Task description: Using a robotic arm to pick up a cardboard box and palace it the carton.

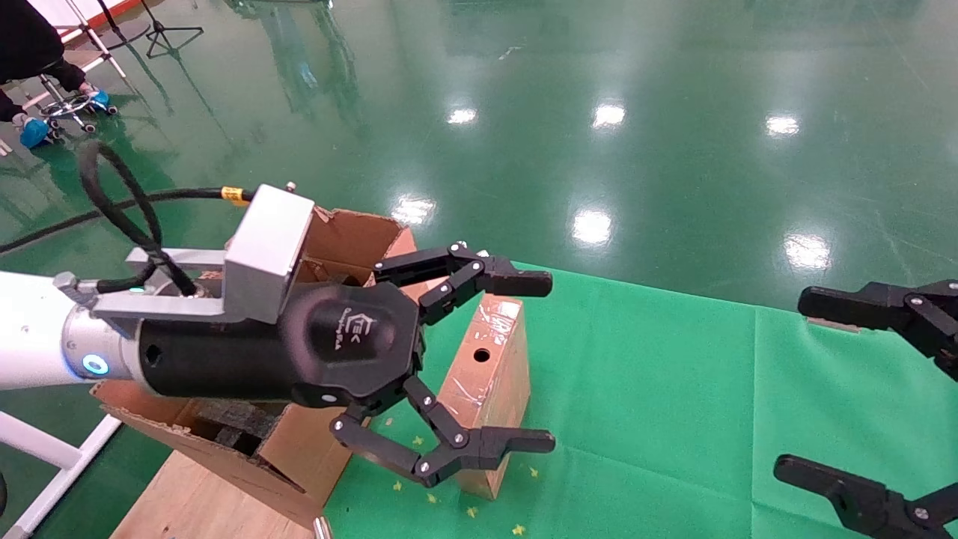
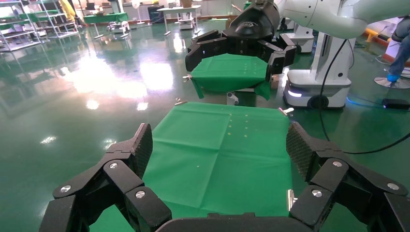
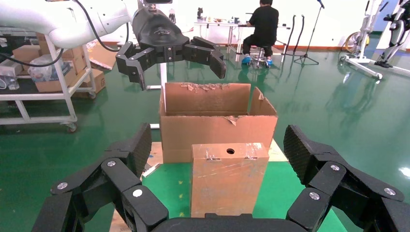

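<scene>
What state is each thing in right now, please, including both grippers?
left gripper: open, above the carton and cardboard box, holding nothing.
right gripper: open, empty, over the green cloth.
cardboard box: upright on the cloth, taped shut, ungrasped.
carton: open, flaps up, beside the cardboard box.

Small brown taped cardboard box [image 1: 490,374] glints glossy beside the black linked-finger left gripper [image 1: 524,359]. Behind it, large brown corrugated carton [image 1: 352,239] shows black foam. Bright green cloth [image 1: 673,389] lies beneath.
</scene>
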Controlling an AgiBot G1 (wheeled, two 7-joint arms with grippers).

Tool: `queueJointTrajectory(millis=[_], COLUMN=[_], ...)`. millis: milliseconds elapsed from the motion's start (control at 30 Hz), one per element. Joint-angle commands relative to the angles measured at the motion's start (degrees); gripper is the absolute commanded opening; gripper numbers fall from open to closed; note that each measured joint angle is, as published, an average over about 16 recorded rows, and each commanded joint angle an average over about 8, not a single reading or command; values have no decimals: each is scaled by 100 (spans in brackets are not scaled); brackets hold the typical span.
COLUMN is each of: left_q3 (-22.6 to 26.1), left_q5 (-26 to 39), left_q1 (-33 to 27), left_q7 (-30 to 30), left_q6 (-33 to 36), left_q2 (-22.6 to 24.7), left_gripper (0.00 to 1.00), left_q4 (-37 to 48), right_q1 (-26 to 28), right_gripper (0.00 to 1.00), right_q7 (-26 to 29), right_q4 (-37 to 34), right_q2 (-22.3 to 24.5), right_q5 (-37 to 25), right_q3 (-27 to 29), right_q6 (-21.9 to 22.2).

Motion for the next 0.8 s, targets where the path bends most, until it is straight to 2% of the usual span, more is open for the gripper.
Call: queueJointTrajectory(millis=[33,300,367,567,633,800], left_q3=[0,0,0,59,136,414], left_q5=[0,0,0,255,503,1244], left_q1=[0,0,0,-85,-203,-643], left_q7=[0,0,0,-49,-135,-466], left_q6=[0,0,0,-68,-114,-183], left_q2=[0,0,0,-91,-147,-206], left_gripper=[100,100,100,100,100,100], left_q4=[0,0,0,-50,-94,-167], right_q1=[0,0,0,0,0,0], right_gripper=[100,100,84,9,0,0], right_q7=[0,0,0,0,0,0], right_q4=[0,0,0,0,0,0], right_q2=[0,0,0,0,0,0], right_q5=[0,0,0,0,0,0], right_q3=[0,0,0,0,0,0], right_q6=[0,0,0,0,0,0])
